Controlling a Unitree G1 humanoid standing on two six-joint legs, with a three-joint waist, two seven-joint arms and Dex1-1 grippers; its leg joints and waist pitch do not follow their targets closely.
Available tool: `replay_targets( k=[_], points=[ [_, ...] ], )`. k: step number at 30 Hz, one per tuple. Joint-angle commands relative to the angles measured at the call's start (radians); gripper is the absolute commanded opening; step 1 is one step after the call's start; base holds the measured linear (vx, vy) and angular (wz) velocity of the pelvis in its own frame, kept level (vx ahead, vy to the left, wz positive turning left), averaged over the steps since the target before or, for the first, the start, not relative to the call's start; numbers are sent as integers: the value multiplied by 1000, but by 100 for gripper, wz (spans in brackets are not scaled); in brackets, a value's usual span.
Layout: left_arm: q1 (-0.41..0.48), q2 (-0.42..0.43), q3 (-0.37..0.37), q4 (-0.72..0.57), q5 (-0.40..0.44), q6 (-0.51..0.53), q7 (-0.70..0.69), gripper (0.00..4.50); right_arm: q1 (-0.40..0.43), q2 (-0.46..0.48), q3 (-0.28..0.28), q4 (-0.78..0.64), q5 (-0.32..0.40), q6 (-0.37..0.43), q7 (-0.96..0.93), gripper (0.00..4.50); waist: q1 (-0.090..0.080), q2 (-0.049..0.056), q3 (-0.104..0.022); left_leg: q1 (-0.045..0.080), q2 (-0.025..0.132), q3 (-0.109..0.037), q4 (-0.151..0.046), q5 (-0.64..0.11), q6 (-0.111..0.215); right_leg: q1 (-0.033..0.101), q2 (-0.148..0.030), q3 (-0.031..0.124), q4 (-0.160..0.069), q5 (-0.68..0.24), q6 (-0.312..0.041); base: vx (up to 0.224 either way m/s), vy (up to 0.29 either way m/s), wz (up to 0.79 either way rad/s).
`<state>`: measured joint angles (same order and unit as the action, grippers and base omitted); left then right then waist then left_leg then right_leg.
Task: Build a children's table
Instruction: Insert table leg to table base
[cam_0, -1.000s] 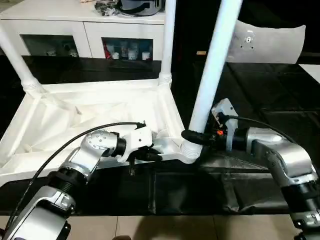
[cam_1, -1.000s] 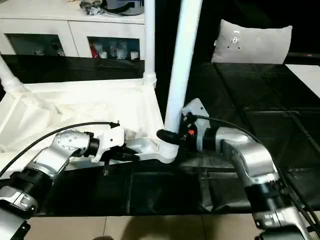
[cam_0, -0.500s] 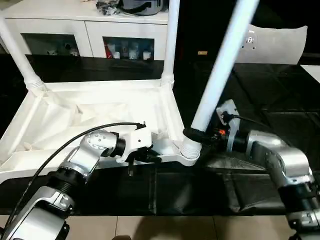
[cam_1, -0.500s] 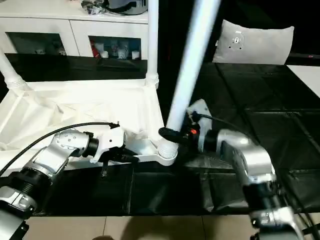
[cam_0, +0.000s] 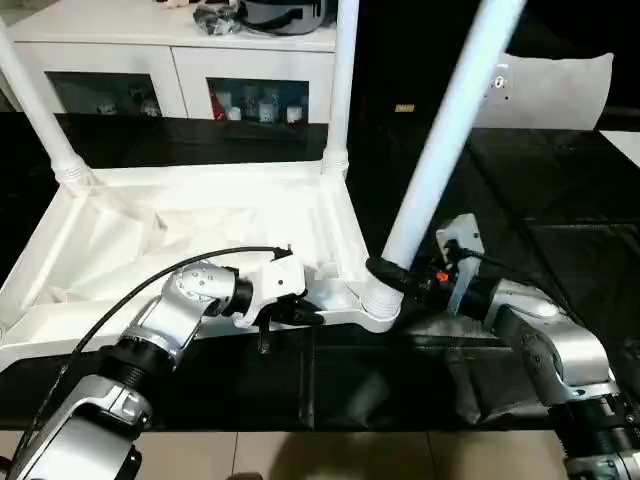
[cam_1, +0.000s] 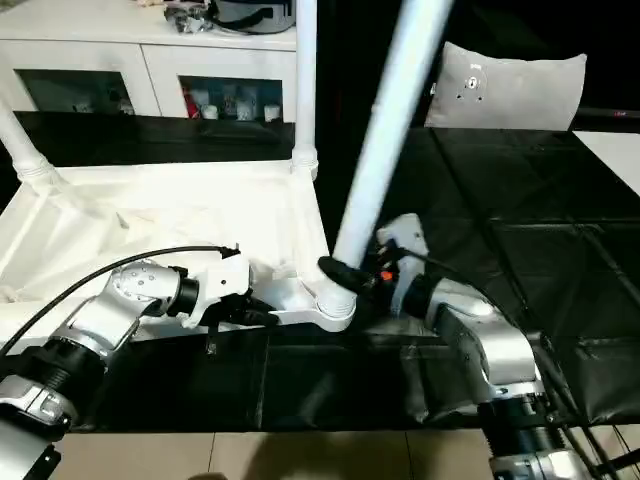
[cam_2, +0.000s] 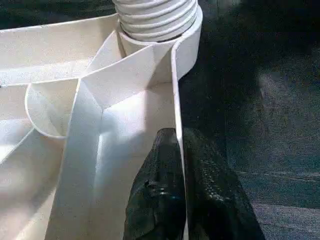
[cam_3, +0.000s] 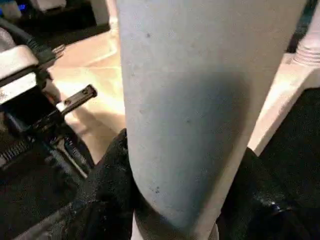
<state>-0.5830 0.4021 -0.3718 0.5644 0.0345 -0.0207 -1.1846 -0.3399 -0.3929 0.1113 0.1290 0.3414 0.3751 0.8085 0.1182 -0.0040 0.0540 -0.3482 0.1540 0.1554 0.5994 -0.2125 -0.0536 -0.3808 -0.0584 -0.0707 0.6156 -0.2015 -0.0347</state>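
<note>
The step in hand looks like seating a leg in a corner socket. The white plastic rectangular table top lies underside-up on the dark surface, across the left and centre of the head views, its ribs and braces showing. Two long white tapered round legs stand in its far corners, one at the upper left and one at top centre. A further white leg rises from the near right corner socket, leaning toward the upper right rather than standing straight.

The right hand has its black fingers closed round this leaning leg just above the ribbed base; the right wrist view shows a finger on either side of the leg's shaft. The left hand has its fingers pressed together on the thin near rim of the top, close to the same corner, seemingly to hold the top steady.

The next move probably calls for bringing the leaning leg upright over its socket and pushing or twisting it home while the left hand keeps the top from sliding. If the leg goes in tilted it may bind.

No brand, label or legible writing can be read; small items behind the white cabinet's glass doors at the top are too small to make out.
</note>
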Motion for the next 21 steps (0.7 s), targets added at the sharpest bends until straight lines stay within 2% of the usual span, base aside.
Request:
replay_targets(
  k=[1,4,8,13,16,19,20,21],
  points=[
    [5,1,-8,-27,3,-5,-19,0,27,-53,48,77,-107,35,-1,186,-1,2,-54,4,82,-25,-85,-193,2,45,-112,64,-87,-258,-176,0,0,0],
    [8,1,-9,-34,4,1,-15,0,20,-61,69,84,-110,23,24,186,1,7,-55,2,84,-25,-84,-178,10,43,-113,66,-84,-244,-180,0,0,0],
    [13,2,-9,-41,5,4,-12,0,-1,-52,72,105,-99,15,35,186,-1,1,-54,3,84,-25,-85,-186,14,43,-113,65,-83,-243,-187,0,0,0],
    [18,2,-10,-45,7,4,-8,0,-23,-34,37,129,-44,33,52,186,-2,2,-52,5,84,-25,-86,-204,13,41,-115,65,-90,-292,-178,0,0,0],
    [19,3,-9,-45,8,4,-7,0,-17,-33,17,128,-19,44,63,186,-2,0,-55,2,85,-25,-85,-183,18,43,-114,66,-85,-255,-183,0,0,0],
    [19,2,-8,-45,9,6,-4,0,-3,-20,-27,124,21,55,54,186,-1,2,-57,3,85,-23,-83,-160,26,43,-114,65,-82,-209,-195,0,0,0],
    [20,3,-8,-45,9,5,-3,0,8,-9,-55,123,47,60,42,186,1,10,-56,2,85,-24,-84,-167,25,43,-114,66,-83,-207,-197,0,0,0],
    [20,4,-7,-44,8,5,-2,0,11,-4,-65,122,56,62,37,186,1,8,-58,2,85,-25,-84,-169,22,44,-114,65,-81,-198,-201,0,0,0]
  ],
)
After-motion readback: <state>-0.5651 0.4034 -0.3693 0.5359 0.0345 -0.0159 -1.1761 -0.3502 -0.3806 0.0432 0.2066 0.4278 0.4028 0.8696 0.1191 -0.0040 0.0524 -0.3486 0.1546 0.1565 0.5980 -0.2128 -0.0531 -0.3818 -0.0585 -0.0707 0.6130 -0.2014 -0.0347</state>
